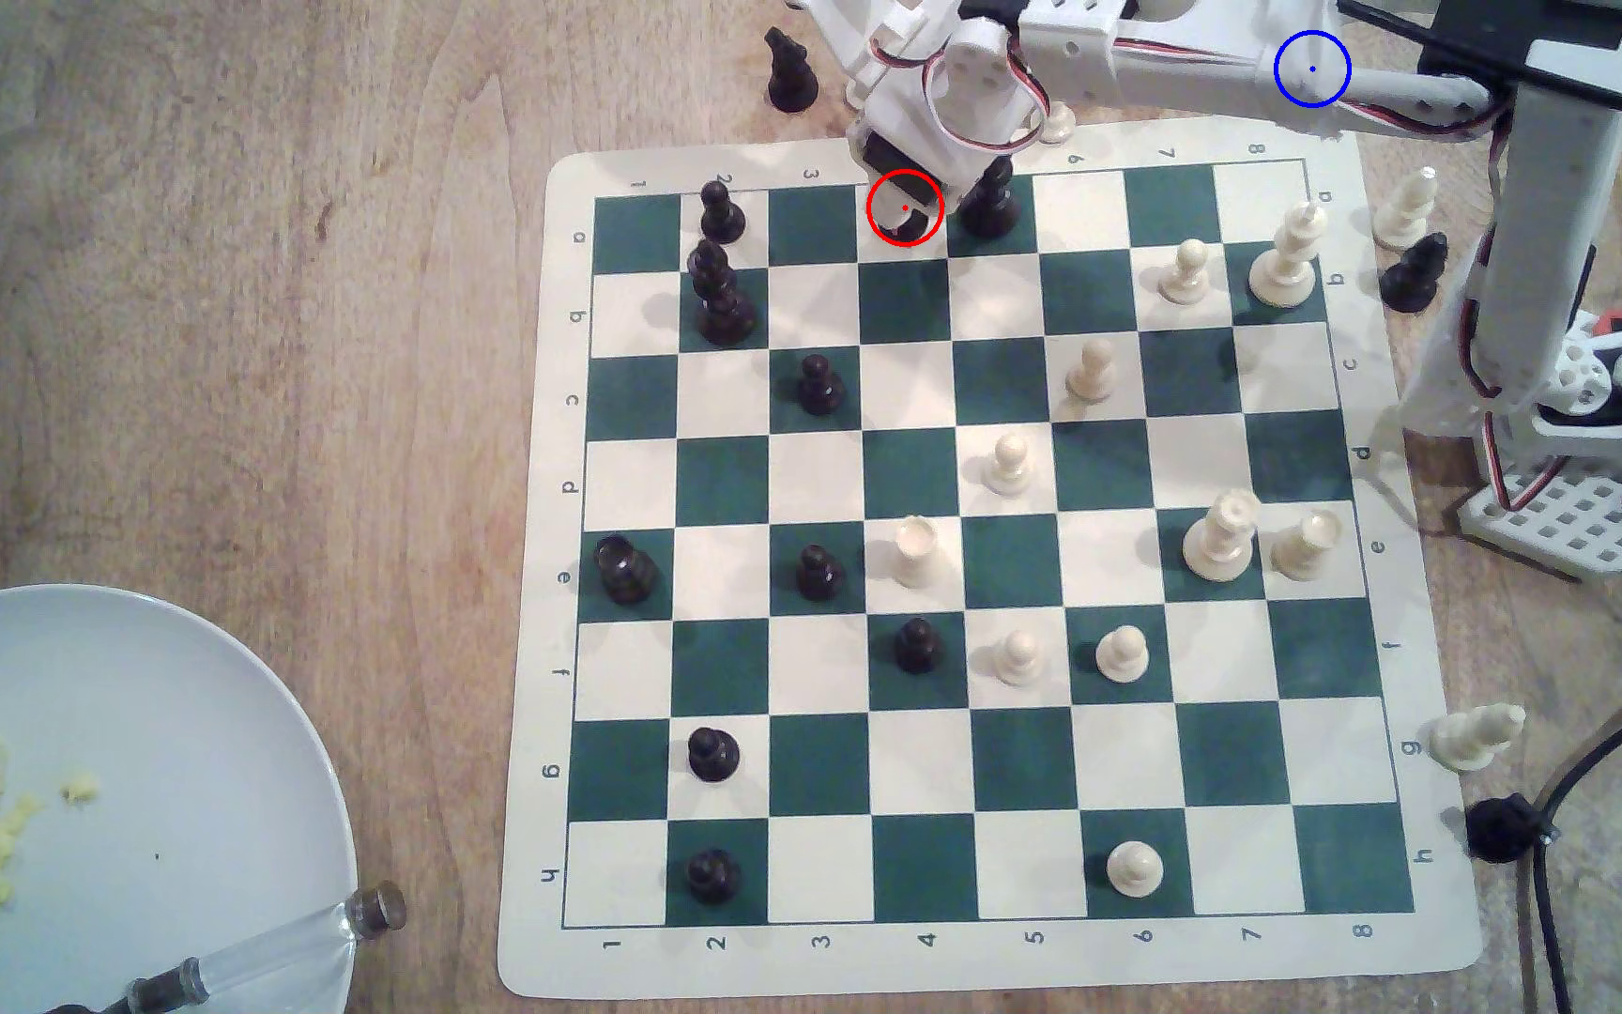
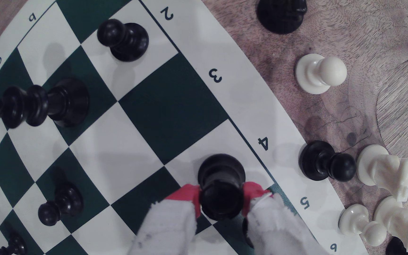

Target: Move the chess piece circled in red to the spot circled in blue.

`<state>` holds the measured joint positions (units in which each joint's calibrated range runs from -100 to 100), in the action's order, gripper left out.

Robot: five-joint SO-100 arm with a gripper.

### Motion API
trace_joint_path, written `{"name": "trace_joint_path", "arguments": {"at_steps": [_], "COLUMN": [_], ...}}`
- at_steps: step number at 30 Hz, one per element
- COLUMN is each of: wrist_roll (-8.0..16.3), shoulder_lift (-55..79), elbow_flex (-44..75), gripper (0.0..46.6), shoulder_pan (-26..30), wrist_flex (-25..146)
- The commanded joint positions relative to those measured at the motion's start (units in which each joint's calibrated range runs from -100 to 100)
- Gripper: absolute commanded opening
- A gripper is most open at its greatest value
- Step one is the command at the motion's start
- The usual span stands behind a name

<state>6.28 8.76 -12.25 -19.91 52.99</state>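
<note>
Red-tipped gripper (image 2: pixel 221 193) pinched the piece (image 2: pixel 220 186) on its white edge square by file 4. Grasp looked made; next, lift clear and carry off-board to the spot (image 1: pixel 1312 68).

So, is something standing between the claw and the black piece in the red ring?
No. The claw has its red-tipped fingers on both sides of the chess piece, with nothing visible in between.
</note>
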Motion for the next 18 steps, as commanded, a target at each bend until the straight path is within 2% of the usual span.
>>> {"name": "trace_joint_path", "arguments": {"at_steps": [1,6,18], "wrist_roll": [0.1,0.1,0.0], "shoulder_lift": [-2.1,-4.1,-20.8], "elbow_flex": [0.9,0.7,1.5], "gripper": [2.8,0.4,0.3], "shoulder_pan": [0.2,-0.1,0.4], "wrist_flex": [-0.8,-0.7,6.6]}}
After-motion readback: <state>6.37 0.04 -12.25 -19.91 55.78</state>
